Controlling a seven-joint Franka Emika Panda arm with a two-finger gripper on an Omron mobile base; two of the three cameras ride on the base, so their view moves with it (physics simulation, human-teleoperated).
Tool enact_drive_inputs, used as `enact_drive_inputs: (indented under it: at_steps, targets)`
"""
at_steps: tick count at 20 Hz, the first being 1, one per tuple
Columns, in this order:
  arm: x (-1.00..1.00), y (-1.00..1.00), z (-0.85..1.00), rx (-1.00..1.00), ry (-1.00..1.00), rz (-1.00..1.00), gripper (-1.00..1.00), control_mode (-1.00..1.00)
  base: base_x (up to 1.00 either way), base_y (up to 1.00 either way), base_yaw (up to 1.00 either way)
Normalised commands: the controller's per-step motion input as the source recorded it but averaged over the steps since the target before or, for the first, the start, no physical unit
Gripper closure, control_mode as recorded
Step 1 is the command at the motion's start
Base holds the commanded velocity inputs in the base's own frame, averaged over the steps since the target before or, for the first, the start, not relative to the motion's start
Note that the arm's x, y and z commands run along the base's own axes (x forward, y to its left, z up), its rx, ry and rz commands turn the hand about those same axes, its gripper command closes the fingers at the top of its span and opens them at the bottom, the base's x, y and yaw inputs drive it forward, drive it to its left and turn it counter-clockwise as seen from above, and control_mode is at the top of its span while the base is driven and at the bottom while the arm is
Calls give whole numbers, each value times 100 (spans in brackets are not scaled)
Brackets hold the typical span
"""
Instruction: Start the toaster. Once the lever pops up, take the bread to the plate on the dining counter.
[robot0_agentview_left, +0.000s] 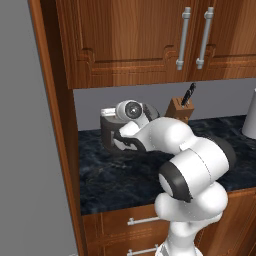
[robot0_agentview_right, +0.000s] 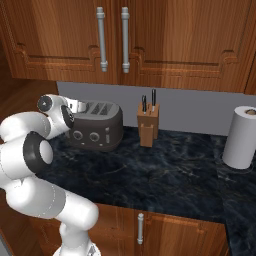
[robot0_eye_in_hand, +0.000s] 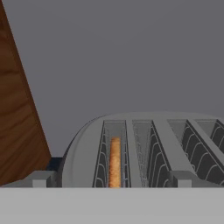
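Note:
The dark grey toaster stands at the back left of the black counter, its two knobs facing forward. In the left base view the toaster is mostly hidden behind my arm. A thin tan slice of bread sits upright in one of the toaster's slots, sunk below the silvery top. My gripper hovers over the toaster's left end. It is open, its fingertips stand wide apart, and nothing is between them. The plate and the dining counter are out of view.
A wooden knife block stands just right of the toaster, and a paper towel roll further right. Wooden wall cabinets hang low over the counter. A tall wooden side panel closes the left end.

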Motion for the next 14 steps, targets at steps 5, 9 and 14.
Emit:
enact_drive_inputs:
  at_steps: [5, 9, 14]
  targets:
    - [0, 0, 0, 0, 0, 0, -100, -100, 0, 0, 0]
    - [0, 0, 0, 0, 0, 0, -100, -100, 0, 0, 0]
    - [0, 0, 0, 0, 0, 0, -100, -100, 0, 0, 0]
